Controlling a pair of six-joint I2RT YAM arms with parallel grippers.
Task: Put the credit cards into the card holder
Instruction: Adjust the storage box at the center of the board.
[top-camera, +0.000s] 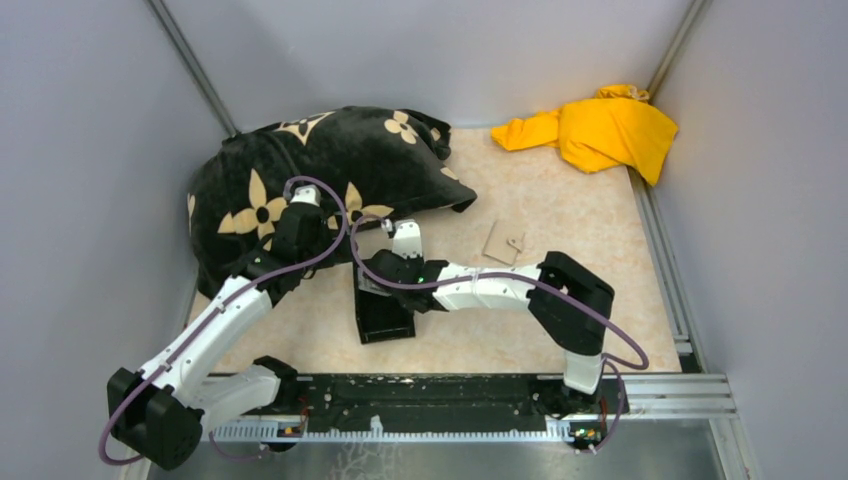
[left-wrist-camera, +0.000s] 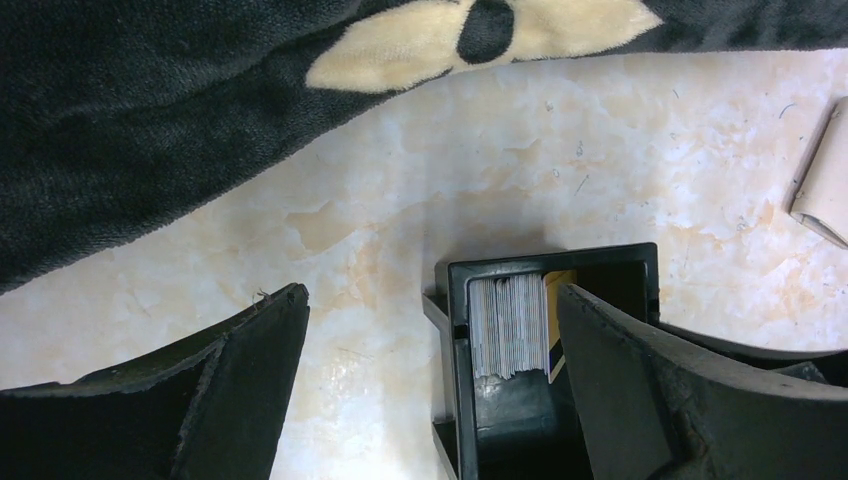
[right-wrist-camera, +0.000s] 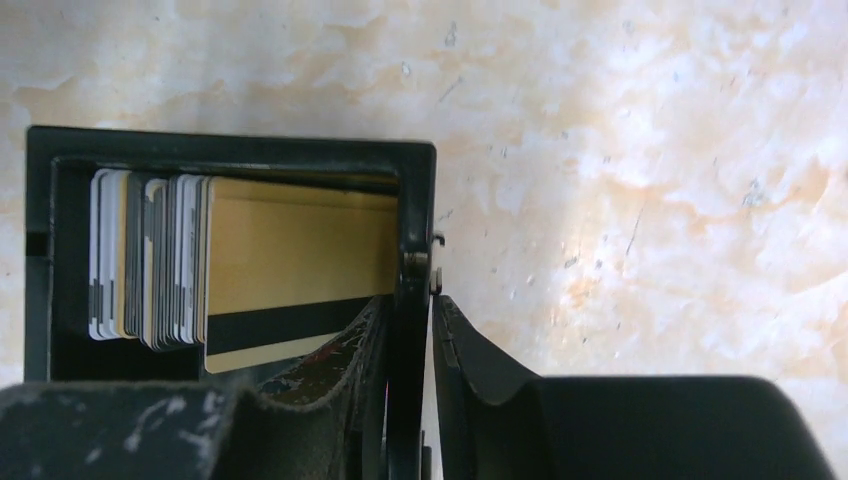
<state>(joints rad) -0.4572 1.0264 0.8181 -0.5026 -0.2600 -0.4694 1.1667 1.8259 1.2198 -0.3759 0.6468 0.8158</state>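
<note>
A black box stands open on the marble table, also seen in the top view. Inside it several credit cards stand on edge; the nearest is gold with a black stripe. My right gripper is shut on the box's right wall, one finger inside and one outside. My left gripper is open and holds nothing; its right finger hangs over the same box and its cards. The tan card holder lies flat to the right, apart from both grippers.
A black pillow with tan flowers fills the back left, close to the left arm. A yellow cloth lies in the back right corner. Grey walls close in three sides. A metal rail runs along the near edge.
</note>
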